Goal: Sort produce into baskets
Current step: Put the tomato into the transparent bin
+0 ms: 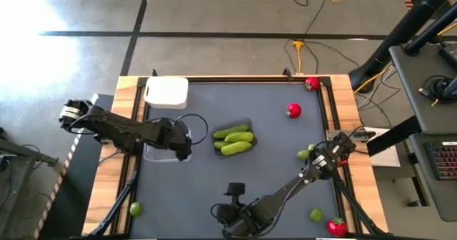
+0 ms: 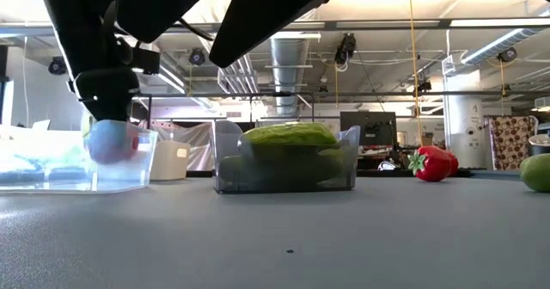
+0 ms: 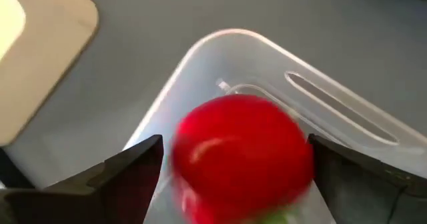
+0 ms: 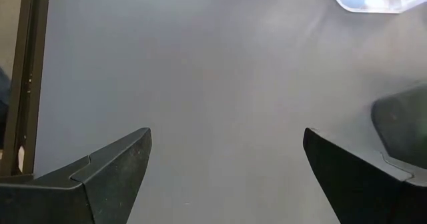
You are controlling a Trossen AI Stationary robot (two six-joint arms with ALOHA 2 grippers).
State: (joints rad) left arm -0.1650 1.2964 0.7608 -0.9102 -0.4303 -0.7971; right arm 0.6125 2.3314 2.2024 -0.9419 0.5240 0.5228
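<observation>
My left gripper (image 1: 181,143) (image 3: 233,177) hangs open over the clear basket (image 1: 161,153) (image 3: 220,57) at the table's left. A red fruit (image 3: 241,159) shows blurred between and below its fingers. In the low view this fruit (image 2: 112,140) sits inside the clear basket's walls (image 2: 51,164), under the fingers. The dark basket (image 1: 233,141) (image 2: 288,170) at the middle holds green cucumbers (image 1: 234,136) (image 2: 290,136). The white basket (image 1: 166,92) stands at the far left. My right gripper (image 1: 232,217) (image 4: 227,177) waits open above bare table near the front edge.
Loose red fruits lie at the far right (image 1: 293,111) (image 1: 312,83) and the near right corner (image 1: 337,227). Green limes lie at the right (image 1: 303,154), near right (image 1: 315,214) and near left (image 1: 136,209). A small camera (image 1: 235,191) is mounted on my right wrist near the front edge.
</observation>
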